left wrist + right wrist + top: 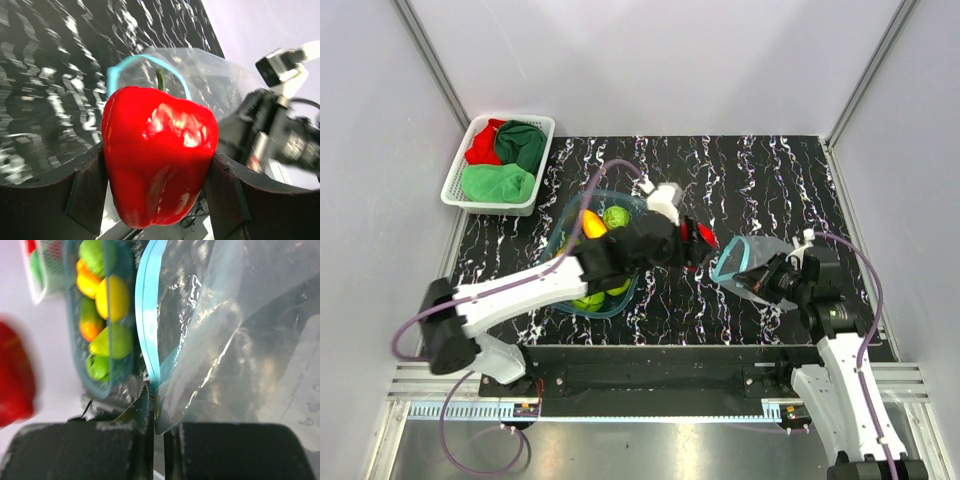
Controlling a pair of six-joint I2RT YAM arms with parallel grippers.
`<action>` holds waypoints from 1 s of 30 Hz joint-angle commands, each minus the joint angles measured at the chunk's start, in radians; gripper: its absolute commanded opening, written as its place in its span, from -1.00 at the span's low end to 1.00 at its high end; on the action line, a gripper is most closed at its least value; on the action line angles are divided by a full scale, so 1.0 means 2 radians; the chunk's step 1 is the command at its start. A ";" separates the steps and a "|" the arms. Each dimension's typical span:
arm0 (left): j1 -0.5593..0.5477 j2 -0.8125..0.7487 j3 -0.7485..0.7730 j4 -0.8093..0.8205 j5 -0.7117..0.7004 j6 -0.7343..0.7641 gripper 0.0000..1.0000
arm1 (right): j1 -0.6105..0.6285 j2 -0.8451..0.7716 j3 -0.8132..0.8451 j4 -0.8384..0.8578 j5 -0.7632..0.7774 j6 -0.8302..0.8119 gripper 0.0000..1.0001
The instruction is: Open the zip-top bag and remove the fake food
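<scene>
The clear zip-top bag (752, 262) is held up over the marbled mat right of centre, its teal zip mouth (728, 258) gaping to the left. My right gripper (776, 281) is shut on the bag's edge beside the zip strip (148, 315), with the film pinched between the pads (158, 440). My left gripper (697, 245) is shut on a glossy red pepper (159, 150) and holds it just left of the bag's mouth (150, 62). The pepper shows as a red blur in the right wrist view (15, 375). More fake food (110, 297), yellow, green and orange, lies in the blue tub.
A translucent blue tub (560, 228) sits left of centre under my left arm. A white basket (453, 178) with red and green cloths stands at the back left. Grey walls close in the sides and the back.
</scene>
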 commanded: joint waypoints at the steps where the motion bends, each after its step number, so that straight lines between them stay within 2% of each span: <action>1: 0.019 -0.095 -0.012 -0.081 -0.065 0.027 -1.00 | -0.002 0.044 0.063 -0.012 0.087 -0.046 -0.94; 2: 0.035 -0.117 -0.035 -0.120 -0.075 0.016 -1.00 | -0.003 0.051 0.071 -0.012 0.098 -0.050 -0.89; 5: 0.078 -0.169 -0.092 -0.192 -0.116 -0.015 -1.00 | -0.002 0.084 0.104 -0.011 0.090 -0.070 -0.30; 6: 0.088 -0.184 -0.111 -0.194 -0.122 -0.015 -1.00 | -0.002 0.092 0.113 -0.017 0.084 -0.076 -0.13; 7: 0.100 -0.197 -0.127 -0.194 -0.127 -0.015 -1.00 | -0.002 0.104 0.126 -0.023 0.082 -0.082 0.19; 8: 0.126 -0.212 -0.151 -0.193 -0.123 -0.014 -1.00 | -0.002 0.109 0.133 -0.029 0.077 -0.082 0.37; 9: 0.138 -0.213 -0.157 -0.191 -0.118 -0.009 -1.00 | -0.001 0.114 0.137 -0.041 0.072 -0.082 0.51; 10: 0.149 -0.210 -0.162 -0.187 -0.114 -0.002 -1.00 | -0.002 0.120 0.142 -0.046 0.064 -0.080 0.83; 11: 0.167 -0.192 -0.164 -0.188 -0.111 0.004 -1.00 | -0.002 0.124 0.145 -0.052 0.047 -0.079 0.99; 14: 0.188 -0.148 -0.162 -0.188 -0.088 0.010 -0.97 | -0.002 0.132 0.163 -0.092 0.026 -0.086 0.99; 15: 0.190 -0.140 -0.158 -0.187 -0.083 0.011 -0.87 | -0.001 0.127 0.178 -0.113 0.025 -0.094 0.99; 16: 0.189 -0.132 -0.157 -0.189 -0.083 0.010 -0.41 | -0.001 0.123 0.188 -0.127 0.030 -0.098 0.99; 18: 0.190 -0.120 -0.157 -0.189 -0.088 0.000 0.17 | 0.000 0.116 0.227 -0.165 0.036 -0.113 0.99; 19: 0.190 -0.118 -0.156 -0.189 -0.092 -0.002 0.38 | -0.001 0.114 0.241 -0.177 0.039 -0.117 0.99; 20: 0.190 -0.116 -0.155 -0.190 -0.094 -0.002 0.97 | -0.002 0.114 0.256 -0.187 0.040 -0.121 0.99; 24: 0.190 -0.120 -0.138 -0.210 -0.097 0.001 0.98 | -0.001 0.133 0.326 -0.238 0.050 -0.152 0.99; 30: 0.190 -0.171 -0.128 -0.235 -0.079 -0.014 0.98 | 0.002 0.121 0.322 -0.236 0.027 -0.156 0.99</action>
